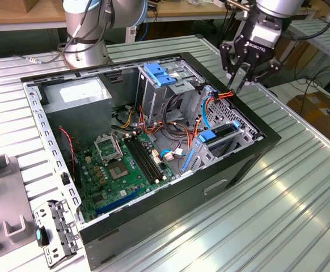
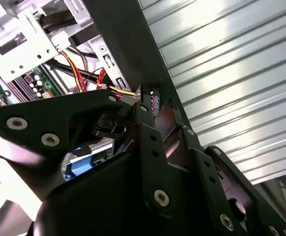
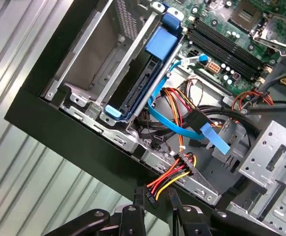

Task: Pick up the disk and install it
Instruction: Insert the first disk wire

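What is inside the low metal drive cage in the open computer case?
The disk sits in one slot of the drive cage, on its blue rails; the slot beside it looks empty. The cage wall covers its label and most of its body.

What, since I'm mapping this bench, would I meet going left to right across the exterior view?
Grey plastic block, perforated metal bracket, green motherboard, blue plastic bracket, blue-railed silver disk.
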Controlling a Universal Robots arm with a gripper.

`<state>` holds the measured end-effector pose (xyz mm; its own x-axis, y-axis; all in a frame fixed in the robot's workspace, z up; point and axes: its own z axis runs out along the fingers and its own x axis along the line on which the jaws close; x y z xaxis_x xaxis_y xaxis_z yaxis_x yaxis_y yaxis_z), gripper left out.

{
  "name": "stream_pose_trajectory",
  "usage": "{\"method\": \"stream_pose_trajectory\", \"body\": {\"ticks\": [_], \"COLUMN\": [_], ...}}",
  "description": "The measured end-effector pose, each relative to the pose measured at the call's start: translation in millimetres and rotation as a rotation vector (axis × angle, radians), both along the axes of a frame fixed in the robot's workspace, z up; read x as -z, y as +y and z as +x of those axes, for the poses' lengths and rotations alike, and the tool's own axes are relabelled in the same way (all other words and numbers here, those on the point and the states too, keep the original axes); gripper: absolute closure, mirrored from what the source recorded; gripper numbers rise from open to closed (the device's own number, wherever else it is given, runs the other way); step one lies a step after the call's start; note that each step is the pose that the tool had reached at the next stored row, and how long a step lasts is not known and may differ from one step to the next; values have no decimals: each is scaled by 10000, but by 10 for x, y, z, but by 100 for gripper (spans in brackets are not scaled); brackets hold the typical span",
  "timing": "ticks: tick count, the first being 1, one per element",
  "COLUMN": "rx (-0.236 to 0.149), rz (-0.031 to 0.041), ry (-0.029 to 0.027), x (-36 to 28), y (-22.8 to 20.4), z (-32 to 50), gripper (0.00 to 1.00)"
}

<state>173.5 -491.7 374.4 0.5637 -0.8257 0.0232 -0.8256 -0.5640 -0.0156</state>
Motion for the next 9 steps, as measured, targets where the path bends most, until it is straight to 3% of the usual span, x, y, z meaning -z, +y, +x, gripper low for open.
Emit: {"method": "stream_pose_trajectory", "body": {"ticks": [3,9], "rx": [-648,-1136], "rz": [-2,-35], "ry": [0,0], "x": [24,47], "y": [0,-4], "z": [0,7], "gripper": [68,68]}}
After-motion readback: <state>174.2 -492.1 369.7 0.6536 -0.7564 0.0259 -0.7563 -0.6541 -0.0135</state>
